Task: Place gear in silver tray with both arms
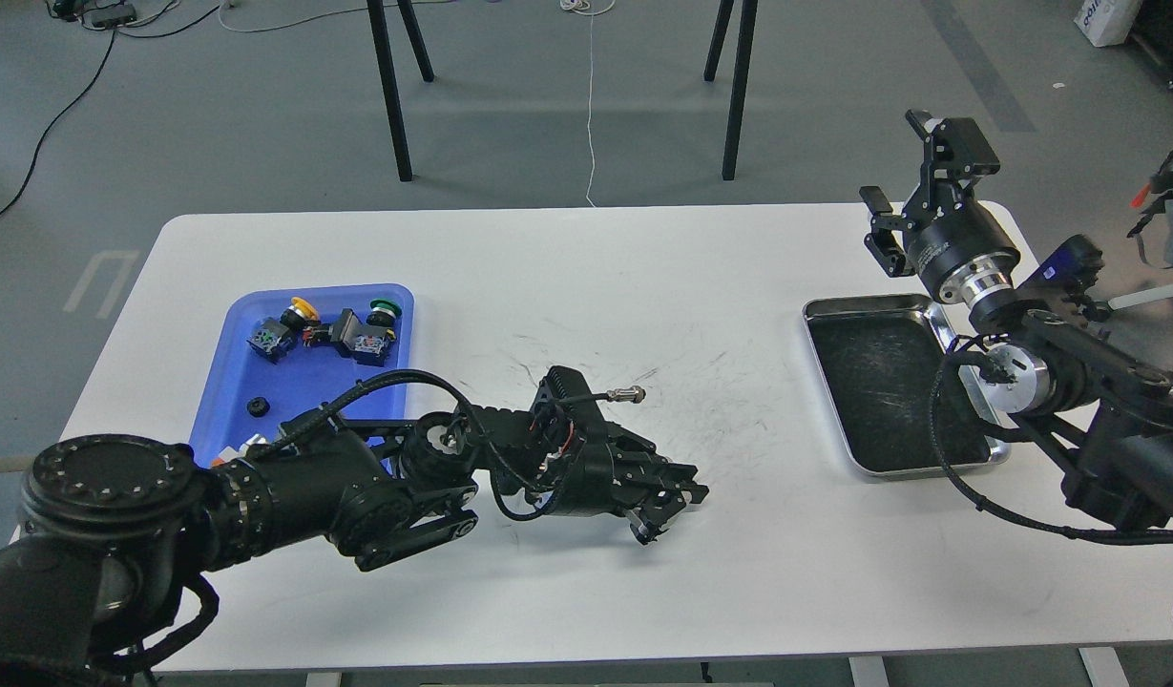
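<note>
1. Grey floor lay behind a white table [548, 286] with dark scuff marks near its middle, and black stand legs [395, 95] stood beyond its far edge.
2. Our left gripper [667, 510] lay low over the table, near the middle and toward the front. Its fingers pointed to the right and were close together; we could not tell if anything was between them.
3. Our right gripper [896, 186] was raised above the far right corner of the table, with its two fingers spread wide and nothing between them.
4. Behind the left gripper, our left arm [357, 487] stretched back across the near end of a blue bin [300, 382].
5. Our right arm [1073, 363] reached over the right rim of the silver tray [825, 310].
6. That tray sat on the right side of the table, and its dark scratched floor was bare.
7. A small black gear [257, 406] lay in the blue bin on the left, well apart from the tray.
8. Push buttons with a yellow cap [303, 305] and a green cap [384, 307] lay at the far end of the same bin.
</note>
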Tool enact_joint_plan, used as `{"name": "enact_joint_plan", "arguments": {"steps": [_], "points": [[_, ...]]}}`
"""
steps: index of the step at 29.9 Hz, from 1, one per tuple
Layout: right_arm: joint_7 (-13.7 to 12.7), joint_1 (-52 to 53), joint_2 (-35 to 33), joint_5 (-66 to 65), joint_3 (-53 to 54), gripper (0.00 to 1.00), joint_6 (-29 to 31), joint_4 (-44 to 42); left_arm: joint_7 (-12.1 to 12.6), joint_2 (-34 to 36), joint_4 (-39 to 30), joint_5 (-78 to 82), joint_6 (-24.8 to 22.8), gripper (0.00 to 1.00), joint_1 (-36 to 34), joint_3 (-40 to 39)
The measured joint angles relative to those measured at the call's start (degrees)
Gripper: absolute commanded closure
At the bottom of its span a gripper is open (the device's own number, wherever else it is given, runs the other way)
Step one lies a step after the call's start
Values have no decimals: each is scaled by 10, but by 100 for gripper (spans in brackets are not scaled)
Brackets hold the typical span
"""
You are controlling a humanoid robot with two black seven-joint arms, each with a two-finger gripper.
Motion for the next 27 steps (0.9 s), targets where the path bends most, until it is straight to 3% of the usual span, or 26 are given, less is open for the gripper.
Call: {"name": "enact_joint_plan", "arguments": {"steps": [22,27], "points": [[0,0,1,0,0,1,0,0,0,0,43,12,0,72,-4,4],[0,2,1,0,0,1,-1,-1,0,0,45,12,0,65,-2,4]]}}
